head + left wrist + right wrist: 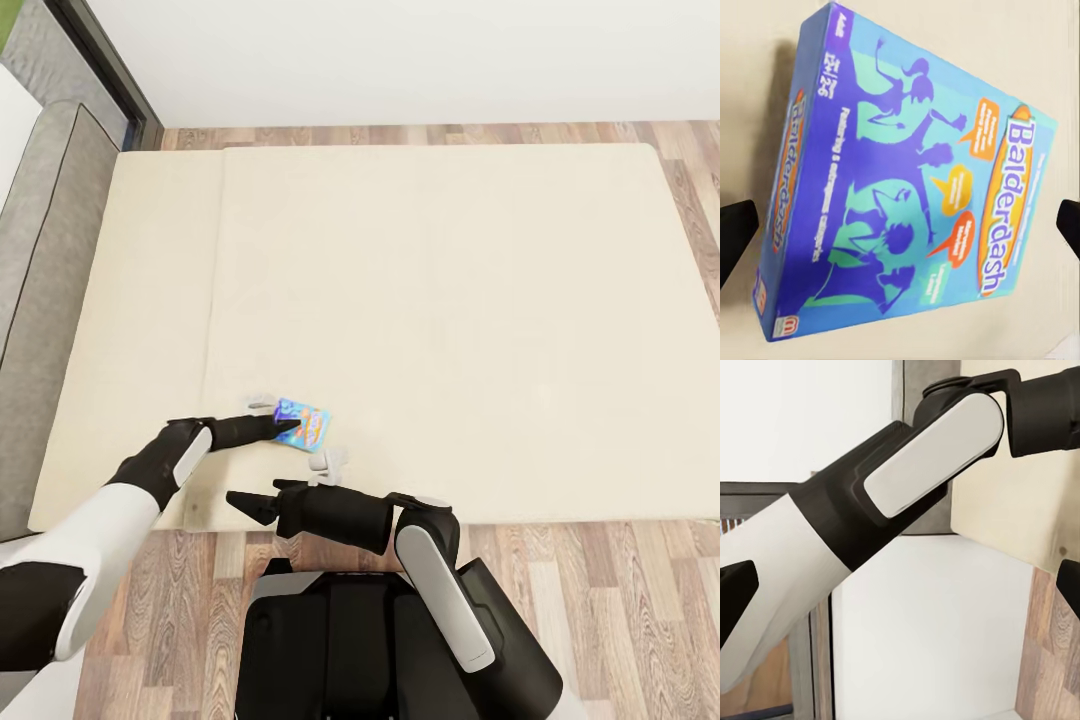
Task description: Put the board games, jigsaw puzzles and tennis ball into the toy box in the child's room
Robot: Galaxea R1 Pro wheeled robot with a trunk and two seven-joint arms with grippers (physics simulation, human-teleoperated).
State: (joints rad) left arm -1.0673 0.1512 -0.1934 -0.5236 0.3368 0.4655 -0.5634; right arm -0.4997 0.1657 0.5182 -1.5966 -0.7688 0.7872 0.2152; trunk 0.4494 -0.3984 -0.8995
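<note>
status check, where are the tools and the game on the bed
Left tool open, straddling the blue board game, not closed. Right tool open, idle off the bed edge. Nothing blocking.

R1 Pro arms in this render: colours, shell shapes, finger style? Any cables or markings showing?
Both arms share one look: white rounded upper shells, matte black forearms and wrists, each with a pale grey-white oblong inlay panel. The left gripper and right gripper carry black tapered fingers; the wrist views catch only their dark tips. The black base has light trim. No cables or printed markings are visible.
</note>
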